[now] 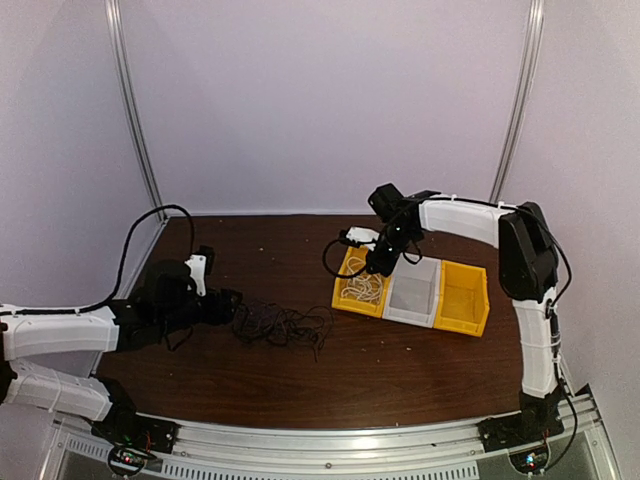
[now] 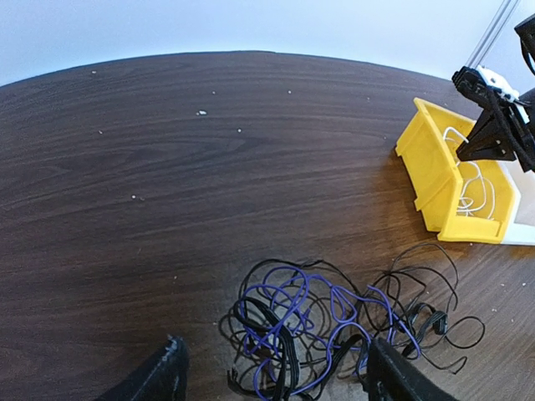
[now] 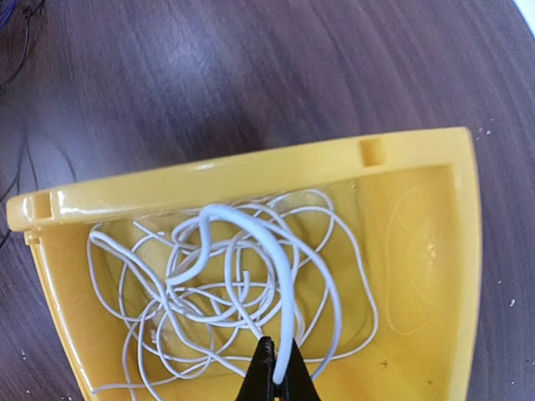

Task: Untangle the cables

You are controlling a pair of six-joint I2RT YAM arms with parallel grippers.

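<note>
Right wrist view: my right gripper (image 3: 276, 376) at bottom centre of frame, fingertips pressed together, pinching the thin white floppy cable (image 3: 251, 276); the strand arcs up from the tips and drops back into the loose coil.
White cable location: coiled inside the yellow plastic open-front bin (image 3: 418, 251), which fills the lower frame. In the top view that is the leftmost bin (image 1: 345, 296), right of centre.
Neighbour bins: a clear/white plastic bin (image 1: 413, 292) and a second yellow plastic bin (image 1: 466, 297) sit side by side to its right.
Dark cables: a knotted clump of thin black and purple cords (image 2: 334, 330) on the dark wood-grain table (image 2: 167, 167), lower centre of the left wrist view; centre-left in the top view (image 1: 280, 325).
Left gripper: the left gripper (image 2: 276, 372) is spread wide, tips at the bottom edge either side of the clump's near end, holding nothing.
Step, my read: white cable sorted into its bin, release pending; dark clump not yet separated.
Next, my call: I open the right fingers so the strand falls inside the bin walls, then close the left on one cord only, not the knot.
</note>
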